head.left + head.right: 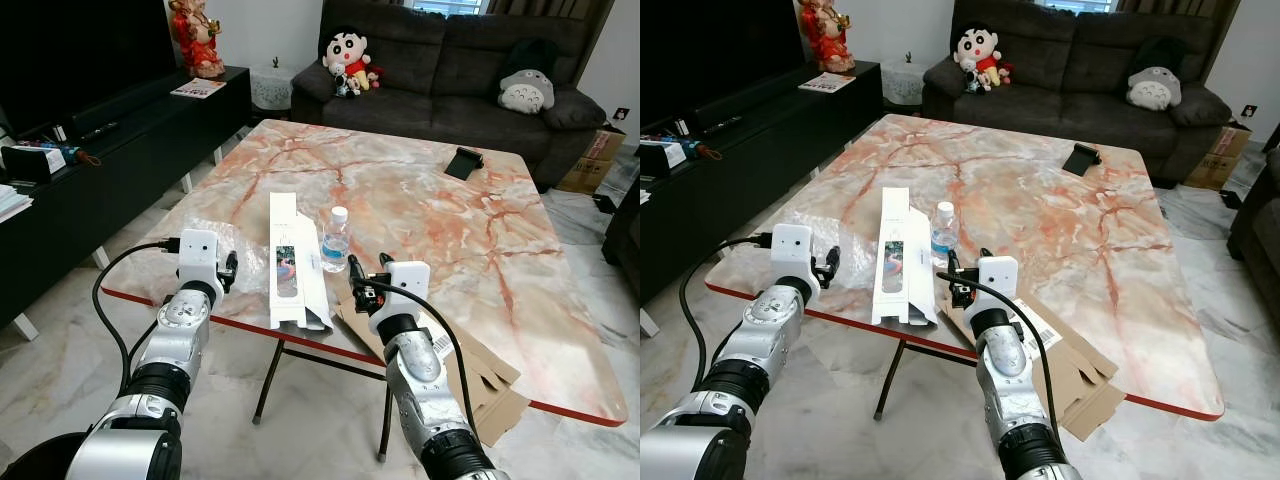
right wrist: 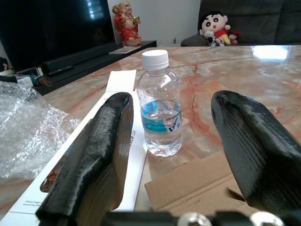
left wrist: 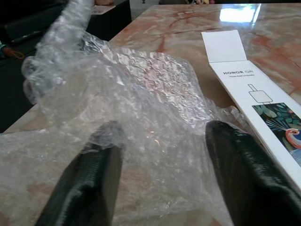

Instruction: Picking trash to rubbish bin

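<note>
A crumpled sheet of bubble wrap [image 3: 136, 94] lies on the marble table [image 1: 430, 200] near its front left corner. My left gripper [image 1: 231, 268] is open just in front of it, with the wrap between its fingers [image 3: 94, 165] in the left wrist view. A long white carton [image 1: 288, 262] lies beside the wrap. A small water bottle [image 1: 336, 240] with a white cap stands upright to the right of the carton. My right gripper [image 1: 368, 272] is open, pointing at the bottle [image 2: 160, 117] and short of it, above a flat brown cardboard sheet [image 1: 480, 370].
A black phone-like object [image 1: 464, 161] lies at the table's far right. A dark sofa [image 1: 450, 60] with plush toys stands behind the table. A black TV cabinet [image 1: 110, 130] runs along the left. A cardboard box [image 1: 598, 160] sits on the floor at far right.
</note>
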You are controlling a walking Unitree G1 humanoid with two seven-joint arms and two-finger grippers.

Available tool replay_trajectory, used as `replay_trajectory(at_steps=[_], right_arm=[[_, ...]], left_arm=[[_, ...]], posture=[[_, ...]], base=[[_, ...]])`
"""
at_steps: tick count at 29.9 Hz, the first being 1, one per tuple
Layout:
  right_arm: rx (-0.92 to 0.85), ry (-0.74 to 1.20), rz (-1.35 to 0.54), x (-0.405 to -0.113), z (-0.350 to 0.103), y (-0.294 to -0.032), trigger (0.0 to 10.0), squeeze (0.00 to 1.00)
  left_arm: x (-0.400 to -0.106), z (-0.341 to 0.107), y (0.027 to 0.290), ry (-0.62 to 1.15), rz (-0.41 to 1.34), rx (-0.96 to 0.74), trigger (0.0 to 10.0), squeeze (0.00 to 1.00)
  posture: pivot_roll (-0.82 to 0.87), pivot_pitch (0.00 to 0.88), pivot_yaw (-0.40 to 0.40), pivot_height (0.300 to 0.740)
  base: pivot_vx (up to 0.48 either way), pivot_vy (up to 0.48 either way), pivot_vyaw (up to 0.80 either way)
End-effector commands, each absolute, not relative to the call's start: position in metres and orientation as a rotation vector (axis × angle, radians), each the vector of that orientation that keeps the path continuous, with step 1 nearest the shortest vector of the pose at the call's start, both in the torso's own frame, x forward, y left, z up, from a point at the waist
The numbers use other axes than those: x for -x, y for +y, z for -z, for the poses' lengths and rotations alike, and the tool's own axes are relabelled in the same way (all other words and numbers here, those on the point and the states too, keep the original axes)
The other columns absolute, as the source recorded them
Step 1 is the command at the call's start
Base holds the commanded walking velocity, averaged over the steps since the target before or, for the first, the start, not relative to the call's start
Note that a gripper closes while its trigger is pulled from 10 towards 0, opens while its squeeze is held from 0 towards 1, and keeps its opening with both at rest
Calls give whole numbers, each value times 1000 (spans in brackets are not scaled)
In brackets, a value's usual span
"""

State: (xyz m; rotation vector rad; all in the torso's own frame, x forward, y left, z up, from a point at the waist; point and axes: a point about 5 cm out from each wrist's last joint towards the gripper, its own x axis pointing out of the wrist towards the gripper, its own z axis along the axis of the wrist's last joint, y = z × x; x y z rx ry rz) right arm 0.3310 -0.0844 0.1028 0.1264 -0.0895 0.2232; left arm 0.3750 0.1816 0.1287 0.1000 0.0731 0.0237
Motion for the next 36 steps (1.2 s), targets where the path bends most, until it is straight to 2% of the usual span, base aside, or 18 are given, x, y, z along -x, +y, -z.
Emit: replay_trajectory(at_steps=[1,13,17,18,19,20,21,22,23,29,32,36], right_arm=[[-116,-92,-221,-331,-104,-86,10000,0],[-109,-90,-222,-332,-104,-86,10000,0],[-109,-91,-228,-333,-105,-84,10000,0],[-109,-91,-229,-333,-105,-84,10000,0],[-109,-92,-230,-333,-105,-84,10000,0],[-109,-92,-231,-333,-105,-84,10000,0],[-109,-92,-231,-333,-105,-84,10000,0],[-109,-92,-233,-333,-105,-83,10000,0],[-109,-93,-235,-333,-105,-83,10000,0],[-110,-96,-236,-334,-106,-83,10000,0],[-112,-98,-235,-335,-107,-83,10000,0],[-114,-103,-232,-335,-108,-83,10000,0]], left_arm=[[-378,-135,180,55,-20,-128,235,0],[-379,-136,178,46,-22,-126,353,0],[-378,-140,184,4,-80,-125,275,0],[-378,-141,185,-1,-92,-126,706,0],[-378,-142,188,-8,-111,-125,706,0],[-377,-144,192,-19,-148,-116,2471,0],[-377,-144,192,-19,-148,-116,2471,0],[-376,-147,198,-38,-190,-100,8235,0],[-376,-150,202,-59,-222,-91,10000,0],[-375,-160,207,-119,-263,-123,10000,0],[-373,-189,212,-278,-346,-197,10000,0],[-372,-202,204,-362,-315,-227,10000,0]], posture=[[166,8,-62,740],[155,0,-54,740],[155,0,-53,740],[155,0,-53,740],[155,0,-53,740],[159,0,-53,740],[159,0,-53,740],[159,0,-53,740],[161,0,-52,740],[161,0,-52,740],[170,0,-54,740],[172,0,-56,740]], base=[[0,0,0],[0,0,0],[0,0,0],[0,0,0],[0,0,0],[0,0,0],[0,0,0],[0,0,0],[0,0,0],[0,0,0],[0,0,0],[0,0,0]])
